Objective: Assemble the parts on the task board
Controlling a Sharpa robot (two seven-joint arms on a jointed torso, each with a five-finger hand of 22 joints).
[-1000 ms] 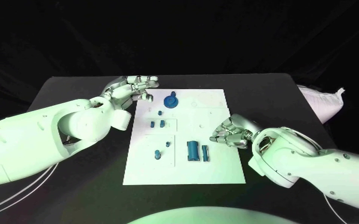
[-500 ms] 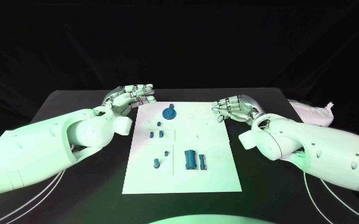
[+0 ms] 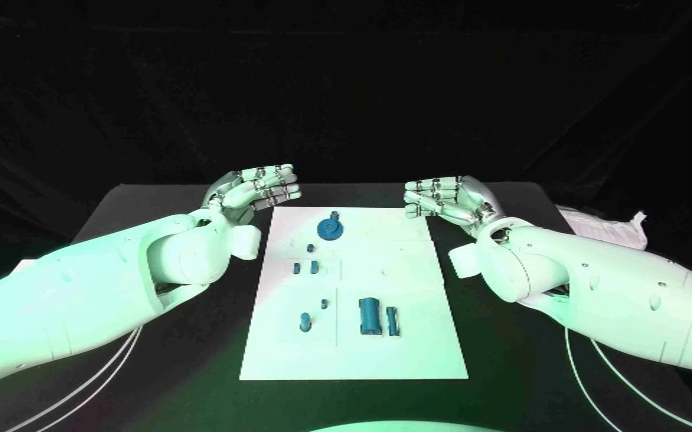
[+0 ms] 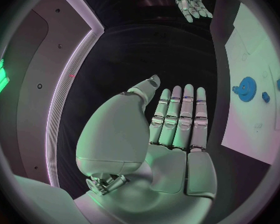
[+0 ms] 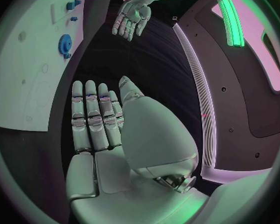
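On the near part of the task board [image 3: 411,347] lie small blue parts [image 3: 371,315], and a blue gear [image 3: 332,225] lies at its far end. Beyond the far corners, the left hand [image 3: 257,188] and the right hand [image 3: 449,196] hover with straight fingers, holding nothing.

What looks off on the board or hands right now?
Nothing stands out. The board lies flat and square on the table, blue parts sit on it, nothing spilled or broken. Left hand and right hand hover empty beyond its far corners.

The head camera looks down on the task board [image 3: 356,292]; each wrist camera sits close behind its own palm, sharing it.
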